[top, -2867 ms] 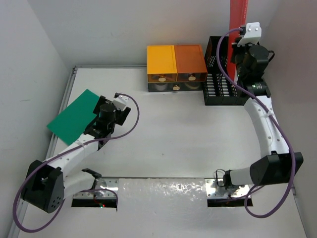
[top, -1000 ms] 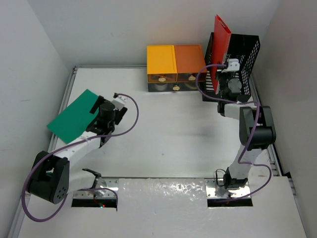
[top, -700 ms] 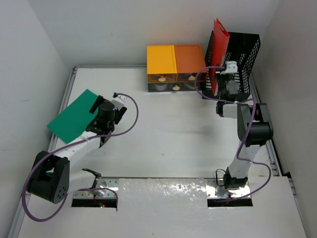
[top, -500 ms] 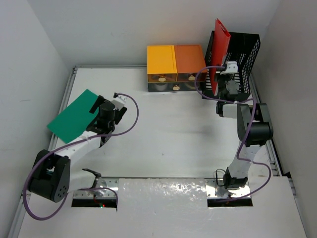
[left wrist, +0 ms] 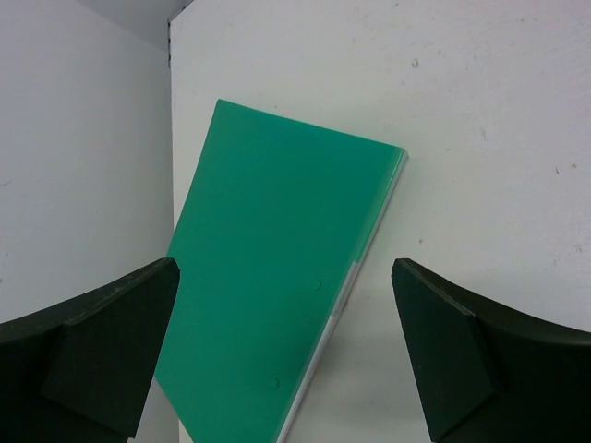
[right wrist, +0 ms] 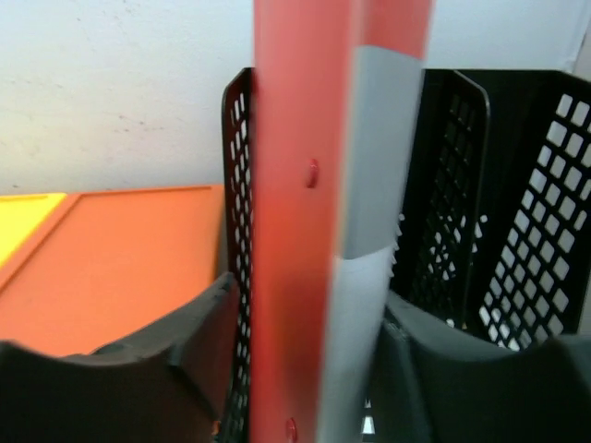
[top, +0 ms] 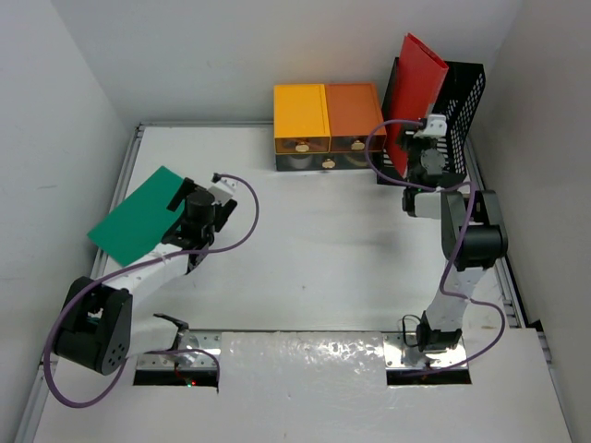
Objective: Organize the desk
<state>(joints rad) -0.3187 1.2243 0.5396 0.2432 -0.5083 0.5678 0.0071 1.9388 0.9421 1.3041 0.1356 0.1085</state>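
The white desk (top: 314, 249) carries a green folder (top: 138, 217) lying flat at its left edge. My left gripper (top: 177, 201) hovers over that folder's near right edge, open and holding nothing. In the left wrist view the green folder (left wrist: 277, 277) lies between and below the left gripper (left wrist: 286, 305). A red folder (top: 420, 78) stands upright in the black mesh rack (top: 462, 101) at the back right. My right gripper (top: 420, 140) straddles the red folder (right wrist: 295, 231) low down, with the jaws parted and a gap on its left side.
An orange-and-yellow drawer unit (top: 328, 120) stands against the back wall, just left of the rack. Seen from the right wrist, the rack's mesh dividers (right wrist: 517, 231) rise right of the red folder. White walls close in the left, back and right.
The right arm lowered the red folder into the rack. Its jaws have since parted and the folder's top has swung right. The left arm is still.
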